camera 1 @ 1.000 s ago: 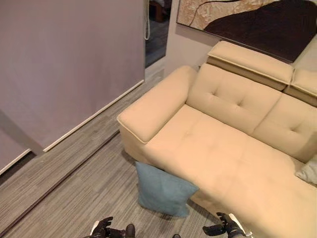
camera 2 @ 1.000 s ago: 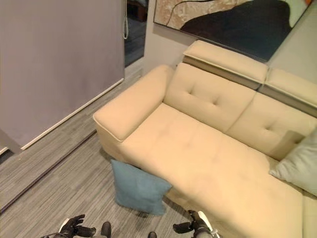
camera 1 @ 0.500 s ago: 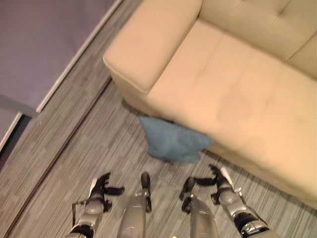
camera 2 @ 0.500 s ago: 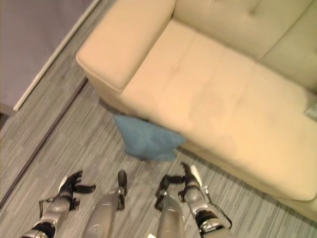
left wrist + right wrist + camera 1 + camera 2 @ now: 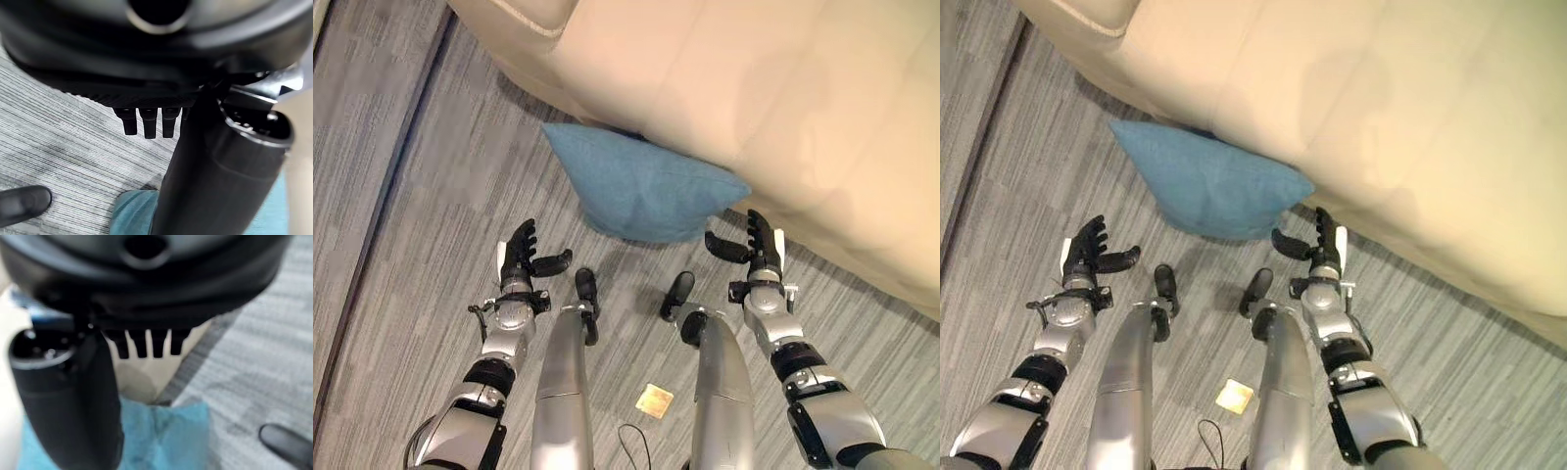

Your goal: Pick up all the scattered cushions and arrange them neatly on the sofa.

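A teal-blue cushion (image 5: 641,187) lies on the grey wood-look floor, leaning against the front of the beige sofa (image 5: 773,88). My left hand (image 5: 520,264) hovers open over the floor, left of and below the cushion, thumb pointing toward it. On the other side my right hand (image 5: 756,251) is open too, just off the cushion's right corner and close to the sofa's base, touching nothing. The left wrist view catches a corner of the cushion (image 5: 134,213) past straight fingers (image 5: 149,122). In the right wrist view the cushion (image 5: 164,435) lies past that hand's straight fingers (image 5: 142,345), with the sofa base behind.
A small tan square tile (image 5: 654,400) lies on the floor between my arms. A dark floor strip (image 5: 386,186) runs along the left side. The sofa's seat fills the upper right, its armrest corner (image 5: 514,15) at the top.
The camera has tilted down and come closer, so the cushion and sofa front sit higher and larger in view. Both hands have come down toward the cushion, still open.
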### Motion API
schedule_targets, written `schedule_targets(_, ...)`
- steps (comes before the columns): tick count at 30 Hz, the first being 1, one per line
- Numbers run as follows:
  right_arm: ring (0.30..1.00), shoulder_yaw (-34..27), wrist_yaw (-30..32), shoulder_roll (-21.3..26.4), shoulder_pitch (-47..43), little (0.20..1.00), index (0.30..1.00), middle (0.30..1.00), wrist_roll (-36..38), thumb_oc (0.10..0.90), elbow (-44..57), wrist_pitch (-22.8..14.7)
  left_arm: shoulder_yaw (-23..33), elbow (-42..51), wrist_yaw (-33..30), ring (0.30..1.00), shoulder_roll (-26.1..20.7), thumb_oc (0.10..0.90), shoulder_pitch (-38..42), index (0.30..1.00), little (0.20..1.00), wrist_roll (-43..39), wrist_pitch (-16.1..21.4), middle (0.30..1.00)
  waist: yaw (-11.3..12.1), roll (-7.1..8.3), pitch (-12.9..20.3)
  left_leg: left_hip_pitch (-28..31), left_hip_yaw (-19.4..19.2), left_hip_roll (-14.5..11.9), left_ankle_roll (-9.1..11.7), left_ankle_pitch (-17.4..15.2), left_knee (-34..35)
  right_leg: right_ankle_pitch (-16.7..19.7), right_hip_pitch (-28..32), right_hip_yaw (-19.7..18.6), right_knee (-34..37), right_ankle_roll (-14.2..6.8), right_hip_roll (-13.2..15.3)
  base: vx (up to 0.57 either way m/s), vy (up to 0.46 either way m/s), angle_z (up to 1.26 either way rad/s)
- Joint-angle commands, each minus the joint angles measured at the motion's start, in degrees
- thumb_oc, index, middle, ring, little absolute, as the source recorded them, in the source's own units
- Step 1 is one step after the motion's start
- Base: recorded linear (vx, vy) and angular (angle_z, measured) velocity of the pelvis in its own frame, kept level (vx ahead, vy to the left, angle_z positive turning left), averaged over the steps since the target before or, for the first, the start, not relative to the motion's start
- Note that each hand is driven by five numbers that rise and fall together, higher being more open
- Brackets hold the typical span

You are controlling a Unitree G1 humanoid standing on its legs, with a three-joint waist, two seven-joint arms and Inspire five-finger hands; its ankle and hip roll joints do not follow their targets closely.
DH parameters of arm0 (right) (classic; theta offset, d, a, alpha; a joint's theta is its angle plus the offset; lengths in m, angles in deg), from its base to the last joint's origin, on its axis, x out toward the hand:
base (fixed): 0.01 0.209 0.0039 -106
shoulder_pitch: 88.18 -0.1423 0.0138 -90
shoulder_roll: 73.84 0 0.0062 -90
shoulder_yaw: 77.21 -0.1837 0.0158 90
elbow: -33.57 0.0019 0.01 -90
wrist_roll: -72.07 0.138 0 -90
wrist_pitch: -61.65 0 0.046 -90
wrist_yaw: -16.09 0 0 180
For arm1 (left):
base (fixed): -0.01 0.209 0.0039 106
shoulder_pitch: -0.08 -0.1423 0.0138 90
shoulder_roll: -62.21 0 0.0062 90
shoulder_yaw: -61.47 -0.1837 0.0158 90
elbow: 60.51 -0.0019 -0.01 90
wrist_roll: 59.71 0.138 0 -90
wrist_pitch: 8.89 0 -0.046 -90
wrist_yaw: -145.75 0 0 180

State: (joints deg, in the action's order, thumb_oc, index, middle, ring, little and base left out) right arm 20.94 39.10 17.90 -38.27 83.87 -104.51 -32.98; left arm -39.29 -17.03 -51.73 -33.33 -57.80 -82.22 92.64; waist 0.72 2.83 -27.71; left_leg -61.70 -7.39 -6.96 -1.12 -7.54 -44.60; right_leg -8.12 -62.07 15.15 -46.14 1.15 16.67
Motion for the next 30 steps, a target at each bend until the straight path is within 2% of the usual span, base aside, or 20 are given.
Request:
schedule_targets(1, 0.9, 2.2, 0.8, 1.1, 3.7, 0.9, 0.9, 0.9, 3.0, 0.8, 3.7, -5.1, -0.6, 2.0, -3.3, 0.9, -2.4, 0.8, -4.8, 0.9, 0.9, 0.7, 3.4, 0.9, 0.4, -1.03, 9.3, -1.7, 3.9, 1.9, 1.0, -2.5, 2.3, -1.4, 0.5, -1.8, 1.2, -7.1, 0.7, 0.0, 0.015, 0.04)
schedule_targets(4, 0.9, 5.2, 0.5, 1.2, -1.5, 0.9, 0.9, 0.9, 3.2, 0.8, 5.0, -5.5, -2.1, 3.2, -3.9, 0.9, -3.1, 0.8, -1.4, 0.9, 0.9, 0.6, 3.6, 0.9, 0.7, -1.06, 10.0, -5.5, 4.8, 2.4, 0.9, -2.2, 1.6, -1.8, -3.3, -2.1, -0.3, -6.7, 1.3, 0.01, 0.013, 0.11)
schedule_targets(12, 0.9, 9.8, 0.5, 0.2, -11.4, 0.9, 0.9, 0.9, 3.7, 0.8, 5.8, -6.1, -6.4, 1.4, -5.1, 0.9, -3.6, 0.8, 9.1, 0.9, 0.9, -0.1, 4.0, 0.9, 0.8, -0.83, 11.2, -10.6, 6.5, 3.8, 1.0, -1.5, 1.0, -2.1, -7.6, -2.0, -1.0, -6.7, 2.4, 0.02, -0.001, 0.05)
schedule_targets(16, 0.9, 11.9, 0.5, -0.7, -15.9, 0.9, 0.9, 0.9, 4.1, 0.8, 11.9, -7.5, -9.9, -1.2, -6.6, 0.9, -3.9, 0.8, 19.8, 0.9, 0.9, -0.6, 3.4, 0.9, -0.9, 0.37, 11.9, -13.6, 7.7, 4.2, 1.2, -1.4, 0.2, -1.7, -9.9, -1.9, -0.9, -7.2, 2.2, 0.04, 0.004, 0.11)
schedule_targets(20, 0.9, 12.5, 0.8, -0.7, -16.9, 0.9, 0.9, 0.9, 3.5, 0.8, 14.1, -7.6, -11.0, -1.3, -6.6, 0.9, -2.9, 0.8, 23.4, 0.9, 0.9, -2.2, 3.5, 0.9, -1.8, 0.92, 12.1, -14.9, 8.0, 4.3, 1.1, -1.9, -0.8, -1.5, -10.8, -2.0, -1.0, -7.5, 1.7, 0.01, 0.004, -0.05)
schedule_targets(21, 0.9, 12.6, 0.8, -0.7, -17.2, 0.9, 0.9, 0.9, 3.5, 0.8, 14.8, -7.7, -11.4, -1.5, -6.5, 0.862, -2.3, 0.775, 24.4, 0.862, 0.862, -2.7, 3.4, 0.862, -2.2, 1.05, 12.1, -15.1, 8.1, 4.2, 1.1, -2.0, -1.0, -1.5, -11.0, -2.1, -1.0, -7.6, 1.5, 0.03, 0.04, -0.09)
schedule_targets(22, 0.347, 12.4, 0.7, -0.8, -18.1, 0.347, 0.347, 0.347, 4.1, 0.431, 16.1, -8.2, -11.7, -2.4, -6.1, 0.3, -0.6, 0.4, 26.7, 0.3, 0.3, -5.1, 3.4, 0.3, -3.0, 1.25, 12.3, -16.4, 8.1, 4.1, 0.9, -2.6, -2.4, -1.4, -12.0, -2.3, -1.5, -7.7, 1.3, 0.03, 0.039, -0.07)
schedule_targets(23, 0.3, 12.4, 0.7, -0.8, -18.1, 0.3, 0.3, 0.3, 4.1, 0.4, 16.1, -8.2, -11.7, -2.4, -6.1, 0.3, -0.6, 0.4, 26.7, 0.3, 0.3, -5.1, 3.4, 0.3, -3.0, 1.25, 12.3, -16.5, 8.1, 4.1, 0.9, -2.6, -2.4, -1.4, -12.1, -2.3, -1.5, -7.7, 1.3, 0.04, 0.039, -0.06)
schedule_targets(27, 0.3, 11.6, 0.5, -0.7, -17.5, 0.3, 0.3, 0.3, 4.7, 0.4, 18.8, -9.1, -11.8, -0.3, -5.6, 0.3, 1.0, 0.4, 27.3, 0.3, 0.3, -6.9, 3.9, 0.3, -3.8, 1.11, 12.7, -17.1, 7.9, 4.3, 0.6, -3.2, -3.8, -1.5, -13.1, -2.8, -2.3, -7.6, 1.1, 0.03, 0.029, -0.05)
schedule_targets(30, 0.3, 10.5, -0.4, -0.7, -14.8, 0.3, 0.3, 0.3, 4.1, 0.4, 21.0, -9.6, -11.3, 3.4, -5.0, 0.3, 2.5, 0.4, 24.4, 0.3, 0.3, -6.7, 4.4, 0.3, -3.9, 0.64, 13.6, -16.1, 7.4, 4.5, 0.4, -3.5, -3.2, -1.7, -12.6, -3.2, -2.2, -7.5, 1.1, 0.03, 0.035, -0.04)
